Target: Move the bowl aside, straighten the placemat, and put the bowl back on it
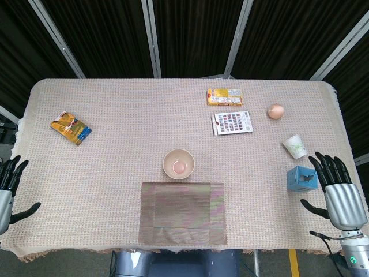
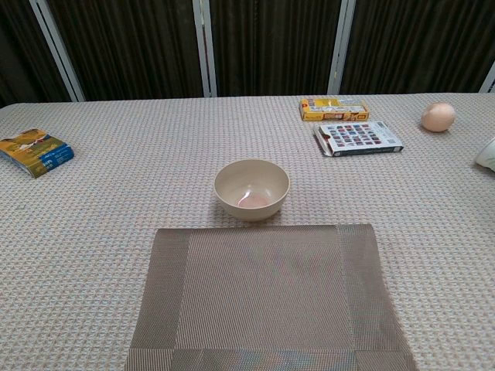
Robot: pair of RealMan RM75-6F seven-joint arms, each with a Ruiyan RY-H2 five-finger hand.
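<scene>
A cream bowl point(image 1: 179, 164) point(image 2: 251, 189) stands upright on the tablecloth, just beyond the far edge of the placemat and off it. The grey-brown woven placemat point(image 1: 182, 212) point(image 2: 267, 297) lies flat at the table's near edge, its sides square to the table. My left hand point(image 1: 8, 184) hovers at the table's left edge with fingers spread, holding nothing. My right hand point(image 1: 337, 187) hovers at the right edge, fingers spread and empty. Neither hand shows in the chest view.
A blue cube point(image 1: 302, 178) sits next to my right hand, with a tipped paper cup point(image 1: 294, 146) beyond it. An egg point(image 1: 275, 111) point(image 2: 438, 117), a patterned card box point(image 1: 232, 123) point(image 2: 357, 137) and a yellow box point(image 1: 224, 96) point(image 2: 332, 107) lie far right. A blue-yellow packet point(image 1: 71, 127) point(image 2: 35, 151) lies far left.
</scene>
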